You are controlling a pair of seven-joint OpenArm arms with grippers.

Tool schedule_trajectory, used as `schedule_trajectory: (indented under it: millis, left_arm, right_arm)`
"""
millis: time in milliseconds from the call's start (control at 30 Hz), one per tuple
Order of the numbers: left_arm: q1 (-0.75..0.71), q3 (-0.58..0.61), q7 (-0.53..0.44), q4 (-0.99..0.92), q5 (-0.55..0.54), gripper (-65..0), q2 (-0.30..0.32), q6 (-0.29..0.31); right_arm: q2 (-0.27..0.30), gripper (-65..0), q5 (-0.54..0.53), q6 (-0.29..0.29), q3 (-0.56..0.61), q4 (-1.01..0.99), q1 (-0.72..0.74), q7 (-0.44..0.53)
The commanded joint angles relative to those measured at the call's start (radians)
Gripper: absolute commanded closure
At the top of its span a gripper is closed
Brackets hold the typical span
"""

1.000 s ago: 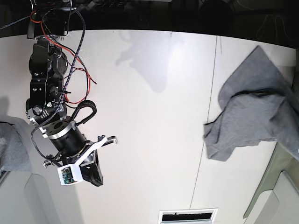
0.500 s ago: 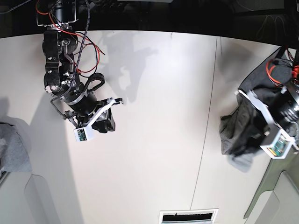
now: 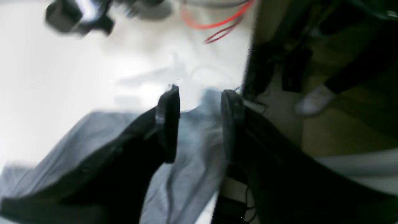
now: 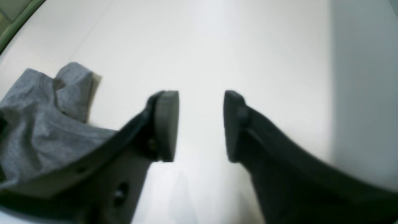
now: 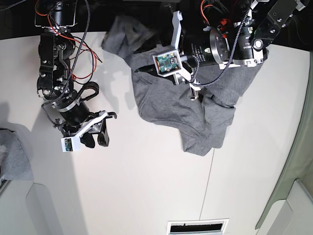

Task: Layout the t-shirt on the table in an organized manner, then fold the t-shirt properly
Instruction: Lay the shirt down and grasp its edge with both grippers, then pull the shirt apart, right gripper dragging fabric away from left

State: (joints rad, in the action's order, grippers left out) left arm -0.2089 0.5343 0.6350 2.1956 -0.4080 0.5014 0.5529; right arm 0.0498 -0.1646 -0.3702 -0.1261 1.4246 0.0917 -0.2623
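Base view, left to right: the right gripper (image 5: 100, 128) hovers over bare table (image 5: 146, 186), its 2 jaws parted around nothing. Further right, the t-shirt (image 5: 181, 107) lies rumpled across the table's far middle, partly under the left gripper (image 5: 188, 81). In the blurred left wrist view, cloth shows between its jaws, but whether they pinch it I cannot tell. Being soft, light knit, the shirt will likely sag and bunch; shoulder seams or hem corners look the best holds.

Second grey cloth (image 5: 12, 155) at table's left edge, white vent grille (image 5: 197, 226)
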Motion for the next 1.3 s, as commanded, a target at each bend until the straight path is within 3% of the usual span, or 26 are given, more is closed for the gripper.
schedule_trajectory:
  millis: [0, 67, 267, 433, 533, 767, 800, 867, 1000, 1133, 1267]
  left_arm:
    - [0.010, -0.010, -0.026, 0.015, -0.014, -24.6, 0.005, -0.011]
    - [0.010, -0.023, -0.026, 0.015, -0.022, -24.6, 0.005, -0.011]
    - [0.010, -0.069, -0.025, 0.015, -0.024, -24.6, 0.005, -0.023]
    - [0.009, -0.183, -0.025, 0.015, 0.040, -24.6, 0.005, -0.155]
    - [0.009, -0.275, -0.024, 0.007, 0.067, -24.6, 0.006, -0.212]
    - [0.010, -0.420, -0.037, -0.209, 0.075, -24.6, 0.005, -0.232]
    - [0.011, -0.426, -0.053, -0.250, 0.075, -24.6, 0.005, -0.232]
    - [0.021, -0.426, -0.091, -0.332, 0.076, -24.6, 0.005, -0.231]
    - [0.066, -0.426, -0.115, -0.457, 0.067, -24.6, 0.005, -0.232]
    - [0.113, -0.426, -0.115, -0.507, 0.041, -24.6, 0.005, -0.232]
    - [0.165, -0.426, -0.115, -0.507, 0.040, -24.5, 0.006, -0.232]
  right_arm:
    - [0.002, -27.9, -0.013, 0.000, -0.005, 0.019, 0.018, 0.031]
    - [0.002, -31.4, -0.039, 0.000, -0.005, 0.018, 0.018, 0.030]
    - [-0.041, -33.1, -0.076, -0.005, 0.008, -0.026, 0.018, 0.026]
    - [-0.059, -40.6, -0.075, -0.012, 0.103, -0.172, 0.035, 0.032]
    - [-0.060, -40.8, -0.074, -0.024, 0.182, -0.283, 0.064, 0.053]
    - [-0.110, -40.5, -0.075, -0.138, 0.240, -0.389, 0.095, 0.061]
    - [-0.118, -39.4, -0.074, -0.140, 0.240, -0.389, 0.098, 0.061]
    - [-0.130, -31.4, -0.069, -0.139, 0.240, -0.387, 0.105, 0.070]
    - [-0.148, -1.5, -0.005, -0.161, 0.240, -0.387, 0.115, 0.159]
    - [-0.152, 0.0, 0.068, -0.162, 0.240, -0.380, 0.128, 0.264]
    - [-0.143, 0.0, 0.158, -0.161, 0.225, -0.327, 0.169, 0.262]
